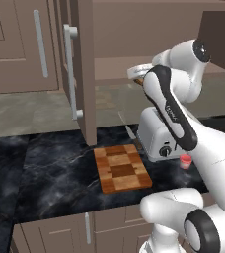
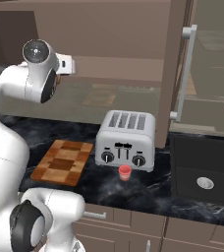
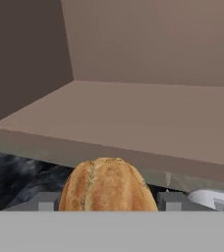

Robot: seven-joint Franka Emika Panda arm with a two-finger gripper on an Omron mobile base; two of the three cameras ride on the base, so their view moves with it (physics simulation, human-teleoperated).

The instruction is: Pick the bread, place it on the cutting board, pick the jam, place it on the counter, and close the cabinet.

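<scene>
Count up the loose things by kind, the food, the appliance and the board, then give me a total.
Bread: 1
Jam: 1
Toaster: 1
Cutting board: 1
Total: 4

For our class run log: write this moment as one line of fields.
stage: carrying bread | gripper: shut on bread by the open cabinet | cutting board: bare | jam: on counter by toaster

From my hand camera the bread (image 3: 108, 184) is cut off at the bottom, so I can't see the fingertips' contact with it. In the left base view my arm hides the toaster's (image 1: 156, 141) right side and most of the gripper (image 1: 139, 74).
</scene>
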